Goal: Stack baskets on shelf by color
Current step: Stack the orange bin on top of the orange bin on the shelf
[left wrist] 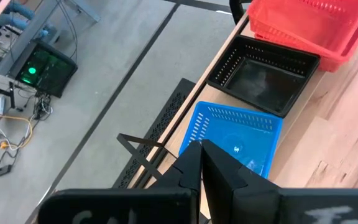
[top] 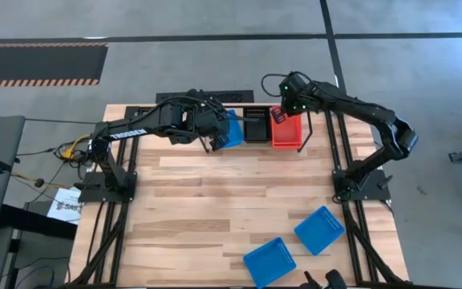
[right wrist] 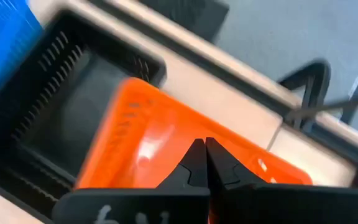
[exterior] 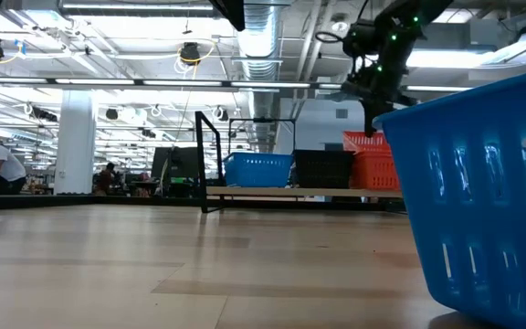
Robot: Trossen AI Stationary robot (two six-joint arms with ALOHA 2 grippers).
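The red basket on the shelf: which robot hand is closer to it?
Right. The right gripper is at the red basket's edge; the left gripper is over the blue basket, past the black one.

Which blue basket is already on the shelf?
The blue basket under the left end effector, beside the black basket; the two other blue baskets lie on the table's near edge.

You have 2 dark, jointed arms. The left arm (top: 139, 128) carries white lettering along its forearm. The right arm (top: 359, 112) shows small green lights near its wrist. Each tool ends in 2 black, tapered fingers (left wrist: 213, 165).
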